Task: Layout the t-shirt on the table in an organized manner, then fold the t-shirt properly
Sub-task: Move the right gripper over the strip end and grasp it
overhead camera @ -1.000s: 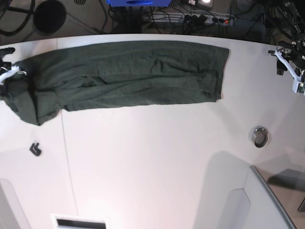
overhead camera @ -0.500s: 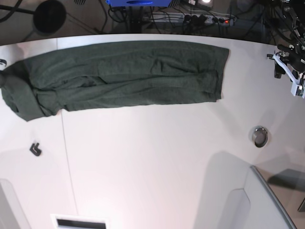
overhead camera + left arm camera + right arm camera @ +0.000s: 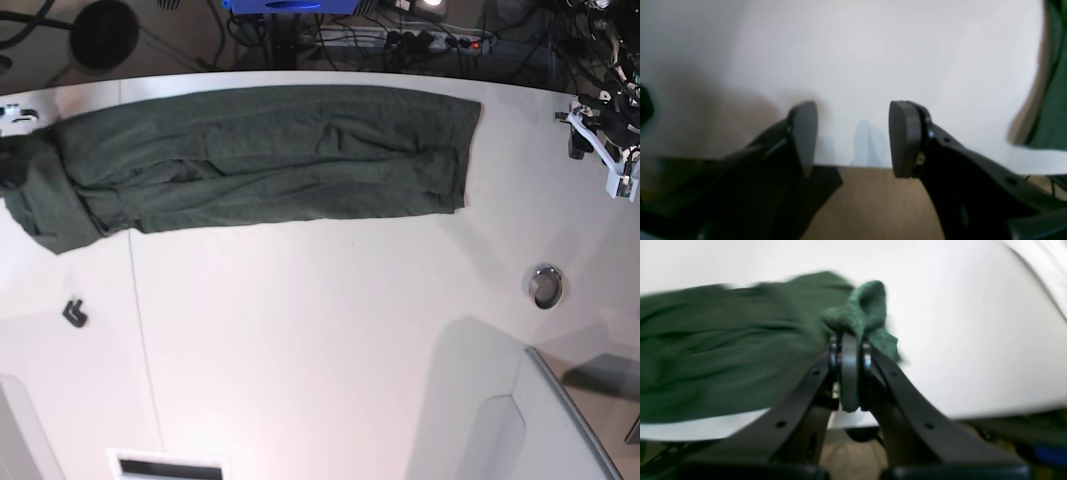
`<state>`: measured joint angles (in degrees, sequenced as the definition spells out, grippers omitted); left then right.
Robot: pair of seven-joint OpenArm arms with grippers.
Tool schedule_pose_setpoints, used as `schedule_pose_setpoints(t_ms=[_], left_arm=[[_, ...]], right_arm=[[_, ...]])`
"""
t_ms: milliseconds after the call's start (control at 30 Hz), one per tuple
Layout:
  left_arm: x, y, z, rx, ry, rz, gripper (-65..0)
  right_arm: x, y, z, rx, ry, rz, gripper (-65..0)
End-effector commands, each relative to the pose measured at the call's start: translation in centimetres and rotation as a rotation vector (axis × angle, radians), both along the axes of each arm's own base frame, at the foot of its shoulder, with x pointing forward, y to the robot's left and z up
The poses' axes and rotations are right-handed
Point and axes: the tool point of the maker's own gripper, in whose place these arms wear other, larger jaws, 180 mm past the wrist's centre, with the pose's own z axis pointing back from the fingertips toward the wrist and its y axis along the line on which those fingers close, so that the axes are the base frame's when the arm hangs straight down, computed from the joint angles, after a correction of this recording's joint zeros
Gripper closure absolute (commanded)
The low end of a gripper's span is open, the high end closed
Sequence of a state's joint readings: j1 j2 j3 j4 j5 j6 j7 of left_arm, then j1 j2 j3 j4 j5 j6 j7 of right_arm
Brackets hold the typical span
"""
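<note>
The dark green t-shirt point(image 3: 270, 150) lies as a long band along the far side of the white table point(image 3: 320, 330). Its left end is bunched and raised. There my right gripper point(image 3: 12, 128) is shut on a fold of the t-shirt point(image 3: 867, 306), with the jaws pressed together around it. My left gripper point(image 3: 598, 140) hovers at the table's far right corner, well clear of the shirt's right end. In the left wrist view my left gripper point(image 3: 853, 136) is open and empty over the table edge point(image 3: 857, 50). A strip of the t-shirt point(image 3: 1053, 83) shows at that frame's right edge.
A small metal ring point(image 3: 545, 286) is set into the table at the right. A small black piece point(image 3: 74, 312) lies near the left edge. A raised white panel point(image 3: 520, 430) fills the near right corner. Cables and a power strip point(image 3: 440, 40) run behind the far edge.
My right gripper has moved toward the far left corner, dragging the shirt's bunched left end with it. The left gripper has shifted only slightly and stays open.
</note>
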<state>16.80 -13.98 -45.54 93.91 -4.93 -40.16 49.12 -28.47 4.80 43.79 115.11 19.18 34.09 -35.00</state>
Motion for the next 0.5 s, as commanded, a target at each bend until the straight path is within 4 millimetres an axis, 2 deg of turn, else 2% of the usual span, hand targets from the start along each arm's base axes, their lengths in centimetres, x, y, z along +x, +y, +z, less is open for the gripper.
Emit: schedule_pose_setpoints(t_ms=[0, 167, 467], left_arm=[[0.5, 0.8, 1.2, 0.033, -0.021, -0.008, -32.7], [0.2, 1.0, 1.1, 0.031, -0.018, 0.001, -32.7], [0.2, 0.9, 0.8, 0.027, -0.012, -0.001, -32.7]], right_arm=[[0.8, 0.7, 0.7, -0.011, -0.028, 0.046, 0.0], [2.2, 5.8, -0.7, 0.058, -0.009, 0.196, 0.0], [3.4, 16.8, -3.0, 0.223, 0.026, 0.475, 0.0]])
